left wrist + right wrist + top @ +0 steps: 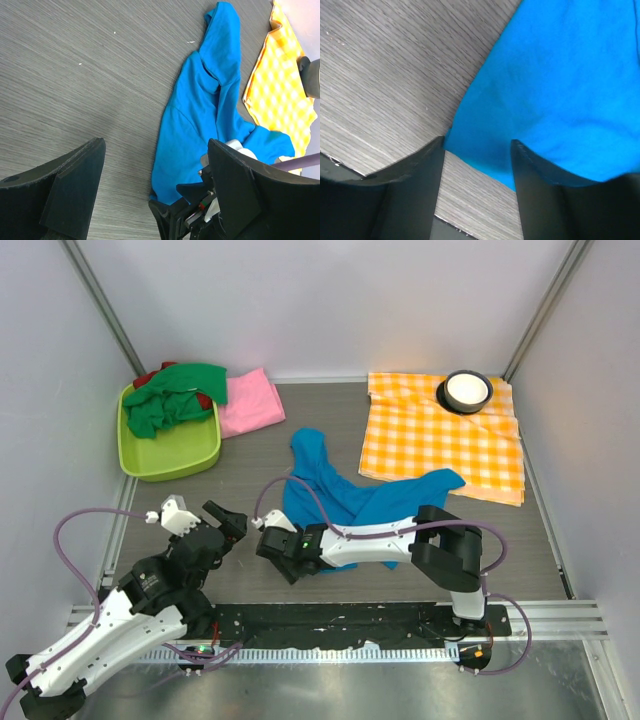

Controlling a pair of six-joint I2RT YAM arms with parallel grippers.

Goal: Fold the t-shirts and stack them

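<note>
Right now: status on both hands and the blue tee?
Left hand open, over the table left of the tee. Right hand open, fingers astride the blue tee near corner. Tee crumpled, unfolded. One sleeve meets the checked cloth.

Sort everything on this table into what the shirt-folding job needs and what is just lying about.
For the job: blue t-shirt, pink t-shirt, green t-shirt, red t-shirt mostly hidden by the green.

Just lying about: orange-and-white checked cloth, black bowl on it, lime-green bin.
</note>
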